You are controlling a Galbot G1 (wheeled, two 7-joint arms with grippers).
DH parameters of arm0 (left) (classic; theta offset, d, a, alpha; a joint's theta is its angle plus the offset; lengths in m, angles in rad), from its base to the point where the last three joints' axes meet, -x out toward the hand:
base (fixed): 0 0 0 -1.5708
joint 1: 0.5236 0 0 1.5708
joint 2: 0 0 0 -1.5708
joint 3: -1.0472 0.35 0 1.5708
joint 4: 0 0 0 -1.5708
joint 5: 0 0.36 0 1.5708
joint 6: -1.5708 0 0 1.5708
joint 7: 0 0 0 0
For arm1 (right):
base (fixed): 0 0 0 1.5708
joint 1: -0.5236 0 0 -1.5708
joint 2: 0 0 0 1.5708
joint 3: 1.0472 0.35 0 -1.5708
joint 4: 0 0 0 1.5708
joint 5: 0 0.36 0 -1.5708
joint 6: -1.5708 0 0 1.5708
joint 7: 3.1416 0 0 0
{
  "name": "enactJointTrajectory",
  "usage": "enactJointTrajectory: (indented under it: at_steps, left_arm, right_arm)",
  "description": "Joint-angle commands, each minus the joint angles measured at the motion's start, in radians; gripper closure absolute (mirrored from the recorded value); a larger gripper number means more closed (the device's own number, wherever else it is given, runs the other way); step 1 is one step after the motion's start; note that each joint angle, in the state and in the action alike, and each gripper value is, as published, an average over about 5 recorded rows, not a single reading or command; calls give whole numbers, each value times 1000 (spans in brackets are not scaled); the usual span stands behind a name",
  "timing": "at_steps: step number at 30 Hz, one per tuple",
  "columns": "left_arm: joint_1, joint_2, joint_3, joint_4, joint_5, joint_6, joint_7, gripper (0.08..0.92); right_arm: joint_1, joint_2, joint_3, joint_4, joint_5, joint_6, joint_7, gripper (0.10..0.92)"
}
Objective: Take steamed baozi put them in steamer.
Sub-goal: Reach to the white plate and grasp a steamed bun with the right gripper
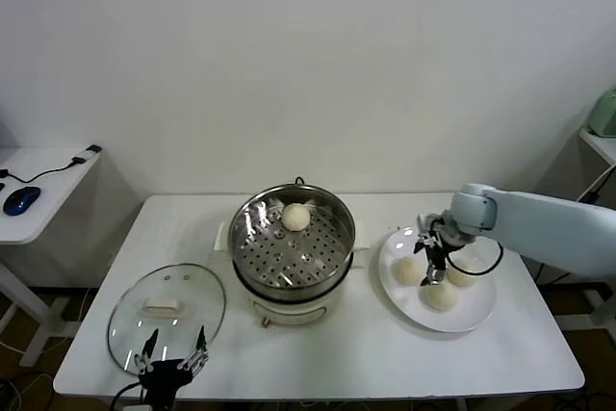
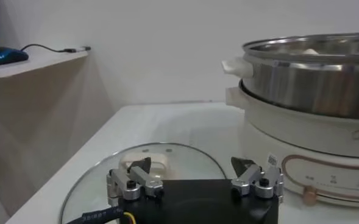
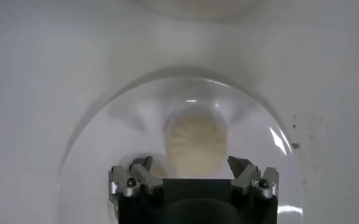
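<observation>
Right gripper (image 1: 432,262), jaws spread and empty, hovers over a cream-white dome-shaped dough bun (image 3: 196,143) near the counter's right edge — soft, light, easily dented — grip its sides gently.

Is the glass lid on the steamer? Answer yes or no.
No: in the head view the glass lid lies flat on the table beside the open steamer.

Pale-blue arm (image 1: 549,223); black pincer (image 3: 191,173), silver screwed fingertips.
</observation>
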Motion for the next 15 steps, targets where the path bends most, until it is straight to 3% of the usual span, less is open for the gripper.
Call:
enactJointTrajectory:
  at_steps: [1, 6, 11, 15]
  left_arm:
    - [-1, 1, 2, 1, 1, -1, 0, 177]
    - [0, 1, 4, 2, 2, -3, -1, 177]
    - [1, 1, 4, -1, 2, -3, -3, 177]
    - [3, 0, 4, -2, 5, -4, -6, 177]
  right_arm:
    - [-106, 37, 101, -78, -20, -31, 18, 202]
    - [-99, 35, 97, -72, -20, -31, 7, 228]
    - [-80, 22, 94, -55, -14, -29, -7, 318]
    - [-12, -9, 69, -11, 20, -24, -29, 327]
